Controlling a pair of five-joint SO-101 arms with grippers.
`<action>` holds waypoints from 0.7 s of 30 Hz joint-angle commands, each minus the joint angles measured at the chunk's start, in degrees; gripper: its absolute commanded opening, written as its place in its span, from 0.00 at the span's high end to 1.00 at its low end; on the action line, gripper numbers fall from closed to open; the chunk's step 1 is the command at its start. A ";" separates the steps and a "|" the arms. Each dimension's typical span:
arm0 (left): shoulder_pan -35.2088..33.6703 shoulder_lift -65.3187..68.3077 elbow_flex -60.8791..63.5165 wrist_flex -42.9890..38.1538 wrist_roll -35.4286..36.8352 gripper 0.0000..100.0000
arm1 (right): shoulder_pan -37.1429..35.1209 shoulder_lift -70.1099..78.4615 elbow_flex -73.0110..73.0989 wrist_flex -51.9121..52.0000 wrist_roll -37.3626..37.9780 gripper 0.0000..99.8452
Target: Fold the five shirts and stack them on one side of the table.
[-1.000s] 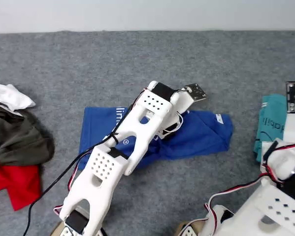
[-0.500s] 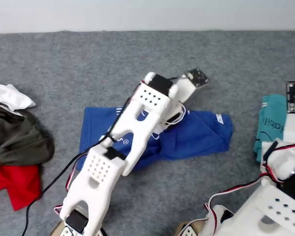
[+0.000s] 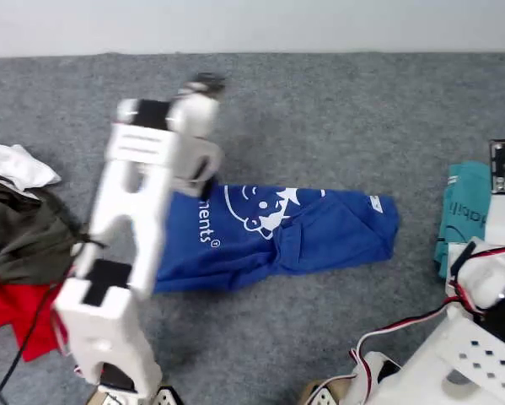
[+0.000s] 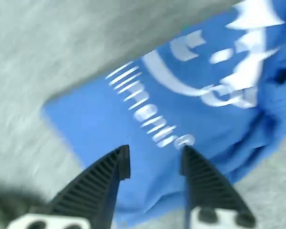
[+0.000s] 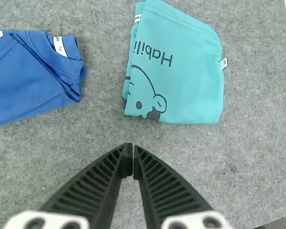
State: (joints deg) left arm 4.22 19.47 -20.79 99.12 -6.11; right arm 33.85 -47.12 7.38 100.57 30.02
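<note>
High view, starting from the left: we see three crumpled shirts heaped against the edge of the table [image 3: 336,110]. A white shirt [image 3: 12,164] lies farthest back, an olive shirt [image 3: 29,236] in the middle and a red shirt [image 3: 24,312] nearest the arms. All three touch and are cut off by the frame.

Beside them the left arm [image 3: 138,219] rises from its base and leans forward, and its wrist hides the left end of the blue shirt [image 3: 319,228]. From its own wrist camera, the left gripper [image 4: 154,157] has its fingers spread apart with nothing between them, over the printed part of the blue shirt [image 4: 133,109] near a corner. They do not touch the cloth.

The blue shirt lies across the middle of the table, print up, apparently folded lengthwise.

Further right, with a strip of grey cover between, the teal shirt [image 5: 176,71] lies neatly folded; from above, the right arm [image 3: 480,337] covers part of it. The right gripper [image 5: 132,157] has its fingers pressed together, empty, over bare cover near the teal shirt's edge.
</note>
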 commanded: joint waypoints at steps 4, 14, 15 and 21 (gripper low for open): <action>-13.63 -3.96 4.79 1.14 -3.96 0.75 | 0.66 -0.57 -0.18 1.98 0.09 0.99; -15.38 9.41 4.97 -5.36 -2.64 0.75 | 0.66 -0.57 -0.18 1.98 0.26 0.99; -15.38 10.73 4.97 -5.80 -2.64 0.75 | 0.66 -0.57 -0.18 1.98 0.26 0.99; -15.12 17.76 4.88 -5.98 -2.20 0.75 | 0.75 -0.57 -0.18 1.98 0.44 0.99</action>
State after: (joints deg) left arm -10.90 36.09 -15.43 93.85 -9.27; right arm 33.85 -47.12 7.38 100.57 30.02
